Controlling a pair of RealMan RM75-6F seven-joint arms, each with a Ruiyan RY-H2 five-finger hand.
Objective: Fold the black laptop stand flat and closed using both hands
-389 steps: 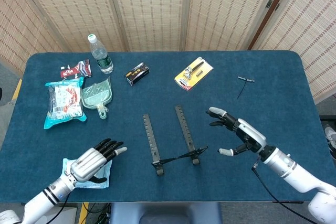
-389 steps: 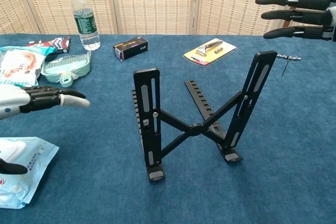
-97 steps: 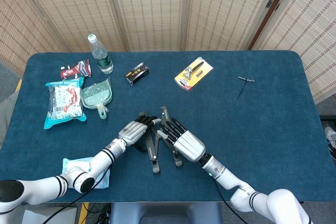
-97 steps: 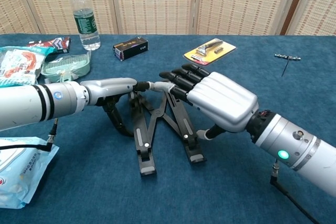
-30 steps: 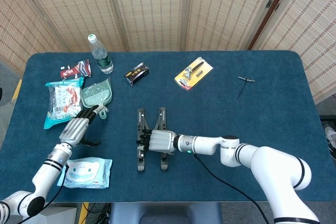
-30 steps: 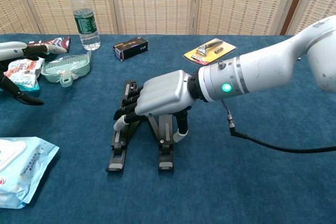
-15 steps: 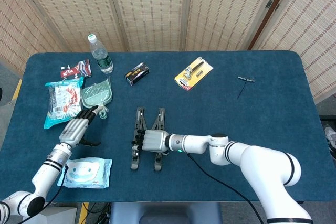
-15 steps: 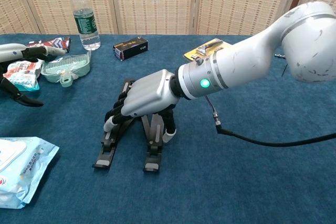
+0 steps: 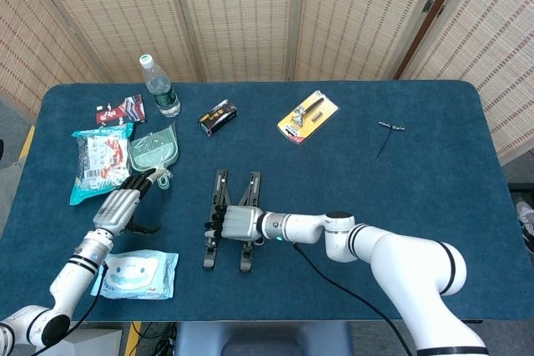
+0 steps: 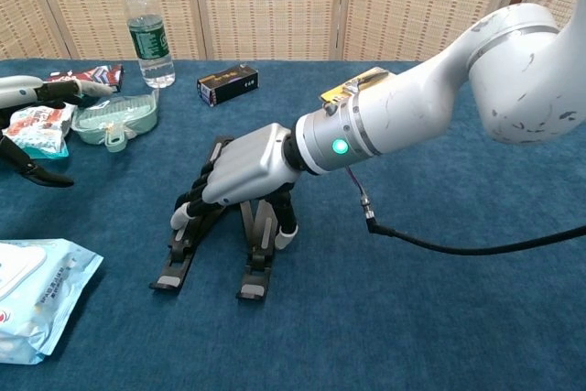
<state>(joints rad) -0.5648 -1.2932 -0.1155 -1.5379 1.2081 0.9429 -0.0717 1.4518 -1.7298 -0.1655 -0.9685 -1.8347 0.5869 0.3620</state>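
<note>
Black laptop stand (image 9: 227, 221): on the blue table (image 9: 400, 172), near the front edge, left of centre. Lies collapsed low, two rails converging toward the far end, feet toward the camera in the chest view (image 10: 212, 231). Shifted slightly left and rotated compared with 0.5 s ago; 13 s ago stood open as an X-frame, upright.

Right hand (image 9: 237, 223): rests on top of the stand, palm down, fingers (image 10: 188, 202) draped over the left rail and thumb down by the right rail. Grasps and presses the stand against the table. Moved left with the stand since 1 s ago; forearm stretched further across the table.

Left hand (image 9: 120, 206): off the stand, well apart to the left, beside the green dustpan (image 9: 153, 152). Fingers extended and apart, nothing in them. Same place as 1 s ago; 3.2 s ago was on the stand together with the right hand. In the chest view only part of it at the left edge (image 10: 41, 91).

Other items unchanged: water bottle (image 9: 158, 87), snack packets (image 9: 102, 159), wet-wipe pack (image 9: 138, 273) near the front-left corner, small black box (image 9: 218, 116), yellow carded tool (image 9: 308, 116), small metal tool (image 9: 389, 129) far right.
</note>
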